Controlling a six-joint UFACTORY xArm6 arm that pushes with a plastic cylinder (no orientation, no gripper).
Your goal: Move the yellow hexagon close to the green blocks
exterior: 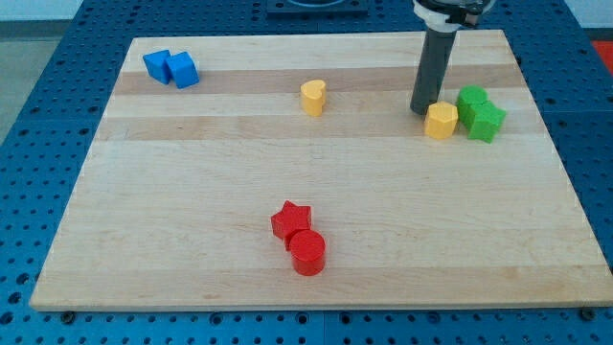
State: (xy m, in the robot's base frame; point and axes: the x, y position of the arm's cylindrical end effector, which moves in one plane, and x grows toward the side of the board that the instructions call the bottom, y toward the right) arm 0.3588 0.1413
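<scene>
Yellow hexagon (442, 121) near board's top-right corner, touching green blocks (480, 113). Rod tip (421, 111) just left of the hexagon. No gripper on rig. Task looks done; any further nudge should be gentle to avoid scattering the greens.

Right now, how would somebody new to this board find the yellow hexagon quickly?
Look at the wooden board's top right area, where two green blocks sit. The yellow hexagon touches their left side, just right of my tip. The other yellow block, heart-shaped, stands alone farther left.

No readable text, label or number appears anywhere.
</scene>
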